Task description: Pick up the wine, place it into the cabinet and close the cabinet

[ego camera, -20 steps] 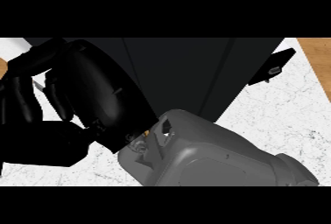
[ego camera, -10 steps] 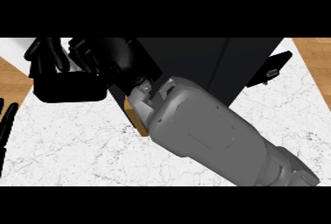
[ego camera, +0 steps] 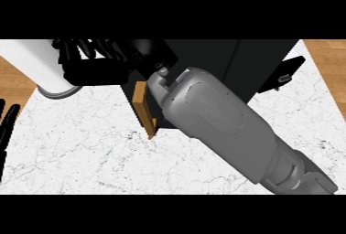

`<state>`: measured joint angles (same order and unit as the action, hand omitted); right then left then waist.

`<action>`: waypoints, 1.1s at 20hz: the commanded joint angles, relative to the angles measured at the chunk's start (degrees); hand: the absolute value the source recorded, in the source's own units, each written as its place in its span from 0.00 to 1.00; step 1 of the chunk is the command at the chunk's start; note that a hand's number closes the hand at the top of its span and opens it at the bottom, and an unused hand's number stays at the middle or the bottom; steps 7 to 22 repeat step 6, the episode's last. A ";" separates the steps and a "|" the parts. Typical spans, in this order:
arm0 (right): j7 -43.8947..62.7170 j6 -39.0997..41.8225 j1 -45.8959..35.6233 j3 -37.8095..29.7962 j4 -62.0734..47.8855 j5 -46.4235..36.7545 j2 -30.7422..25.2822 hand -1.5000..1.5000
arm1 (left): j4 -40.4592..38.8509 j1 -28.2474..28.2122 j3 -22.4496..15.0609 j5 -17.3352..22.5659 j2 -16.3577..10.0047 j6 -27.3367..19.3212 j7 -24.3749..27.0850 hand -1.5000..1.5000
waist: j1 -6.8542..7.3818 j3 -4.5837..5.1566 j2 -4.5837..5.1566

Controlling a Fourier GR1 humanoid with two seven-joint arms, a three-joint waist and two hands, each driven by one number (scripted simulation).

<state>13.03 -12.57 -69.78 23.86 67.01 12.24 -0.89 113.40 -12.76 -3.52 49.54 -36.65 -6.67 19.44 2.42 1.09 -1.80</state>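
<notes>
Marble counter (ego camera: pixel 81 155) fills my view, with the cabinet (ego camera: pixel 216 55) at its far edge. Since half a second ago my right forearm (ego camera: pixel 216 123) has swung further up in my view, baring more of the wooden door edge (ego camera: pixel 144 109) and a white cylinder (ego camera: pixel 37 68), seemingly the wine, standing at the far left corner. My right hand (ego camera: pixel 94 68) sits just beside it; I cannot tell whether it holds it. The cabinet's inside shows only black. My left hand (ego camera: pixel 7 123) rests at the left edge, fingers straight.

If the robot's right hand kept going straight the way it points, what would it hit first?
The right hand points toward the view's upper left. First in that line is the white cylinder on the counter. The two look nearly touching, though depth is hard to judge.
</notes>
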 commanded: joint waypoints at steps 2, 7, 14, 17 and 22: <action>-1.74 0.86 0.56 -4.16 -9.47 -1.82 -6.25 1.00 | -1.04 0.87 1.01 1.15 0.01 0.30 -1.14 0.00 | -1.17 -1.00 2.57; -2.87 0.90 0.02 -4.53 -10.85 -2.05 -5.54 1.00 | -2.43 1.74 0.24 -0.16 0.60 0.54 -0.65 0.00 | -1.41 -0.98 2.57; -2.87 0.90 0.02 -4.53 -10.85 -2.05 -5.54 1.00 | -2.43 1.74 0.24 -0.16 0.60 0.54 -0.65 0.00 | -1.41 -0.98 2.57; -2.87 0.90 0.02 -4.53 -10.85 -2.05 -5.54 1.00 | -2.43 1.74 0.24 -0.16 0.60 0.54 -0.65 0.00 | -1.41 -0.98 2.57; -2.87 0.90 0.02 -4.53 -10.85 -2.05 -5.54 1.00 | -2.43 1.74 0.24 -0.16 0.60 0.54 -0.65 0.00 | -1.41 -0.98 2.57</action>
